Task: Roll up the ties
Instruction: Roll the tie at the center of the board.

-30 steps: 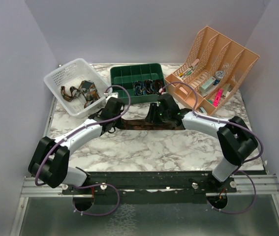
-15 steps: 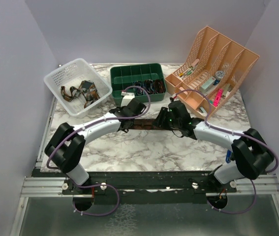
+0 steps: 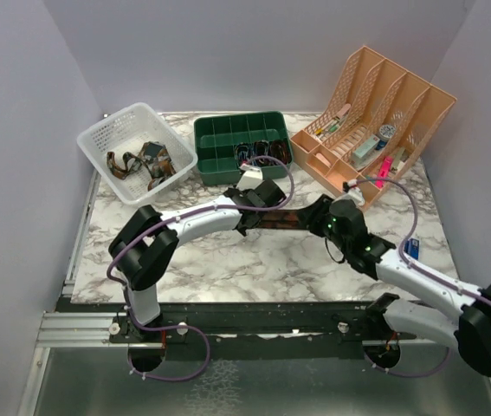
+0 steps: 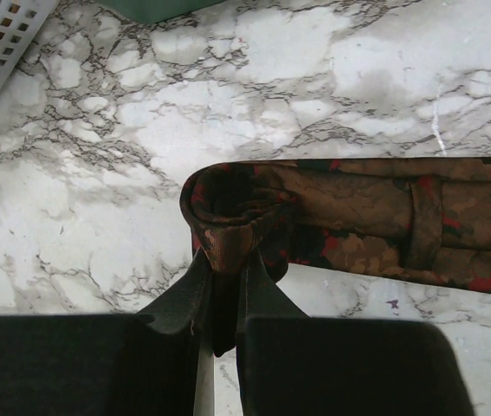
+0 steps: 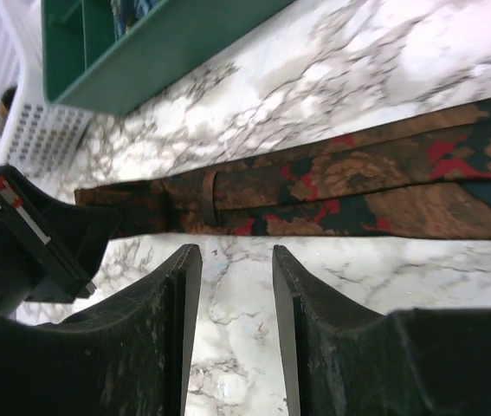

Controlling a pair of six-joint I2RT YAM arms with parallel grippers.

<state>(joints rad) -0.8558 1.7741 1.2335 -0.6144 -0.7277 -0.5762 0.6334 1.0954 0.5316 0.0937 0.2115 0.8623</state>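
Nearest us, the right arm's elbow now sits far out at the bottom-right corner. A second ago it stood by the table's right edge. The left arm's elbow has swung in from the far left toward the middle.

Next comes the right gripper point(image 3: 321, 214). Its jaws are apart, with only bare marble table point(image 3: 228, 260) between them in its wrist view. It holds nothing and hangs just short of the tie point(image 3: 290, 217). It has slid right since the earlier frame.

The tie lies flat on the marble between the two grippers, just in front of the green tray point(image 3: 228, 165). It is dark brown with red patches. The stretch we see is shorter than a second ago.

The left gripper point(image 3: 258, 198) is clamped on the tie's left end. Its wrist view shows that end folded over into a small loop and pinched between the fingertips. This gripper has travelled right – from the tray's left corner to in front of its right half – carrying the end with it.

Farther back, rolled ties point(image 3: 258, 152) sit in the tray's right compartments and loose ties point(image 3: 145, 160) lie in the white basket point(image 3: 132, 130) on the left. The orange file rack point(image 3: 384, 113) stands at far right. All three are unchanged.
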